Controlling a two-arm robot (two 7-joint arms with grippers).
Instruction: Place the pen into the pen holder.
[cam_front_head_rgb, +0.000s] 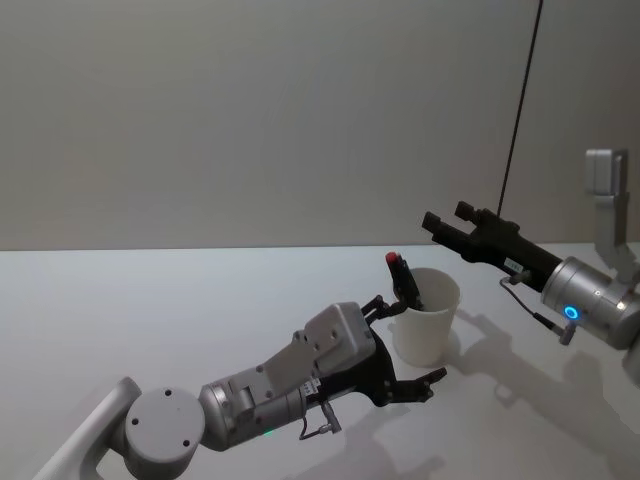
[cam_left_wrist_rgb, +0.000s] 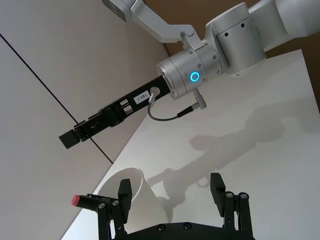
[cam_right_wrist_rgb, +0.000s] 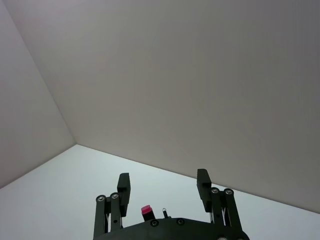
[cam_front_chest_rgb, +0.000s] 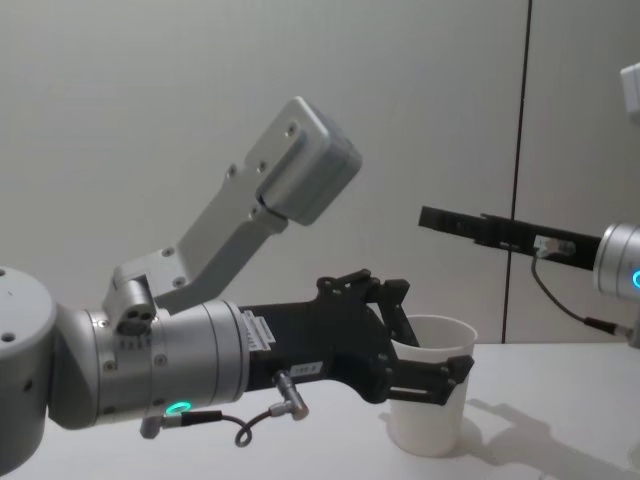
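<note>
- White paper forms the pen holder (cam_front_head_rgb: 426, 316), a tapered cup with a rolled rim that is seen standing upright on the pale table (cam_front_head_rgb: 150, 310), to the right of centre in the head view.
- The pen (cam_front_head_rgb: 402, 281), dark with a red tip, is seen standing in the cup, tilted, with its red end above the rim on the cup's left side.
- The left gripper (cam_front_head_rgb: 409, 341) is placed right at the cup, with its fingers spread wide apart; nothing is clamped between them.
- One black finger (cam_front_head_rgb: 381, 307) is seen by the cup's left wall near the rim, and the other lies low in front of the cup's base.
- In the chest view the left gripper (cam_front_chest_rgb: 425, 335) is seen spread on the near left side of the cup (cam_front_chest_rgb: 432, 400), one finger at rim height and one across the cup's wall; whether they touch the paper cannot be told.
- In the left wrist view the cup (cam_left_wrist_rgb: 131, 192) is seen beside one finger (cam_left_wrist_rgb: 124, 199), with the pen's red end (cam_left_wrist_rgb: 76, 200) sticking out past it.
- The right gripper (cam_front_head_rgb: 437, 225) is held in the air above and to the right of the cup, well apart from it.
- In the right wrist view its fingers (cam_right_wrist_rgb: 122, 192) are shown spread apart with nothing held between them.
</note>
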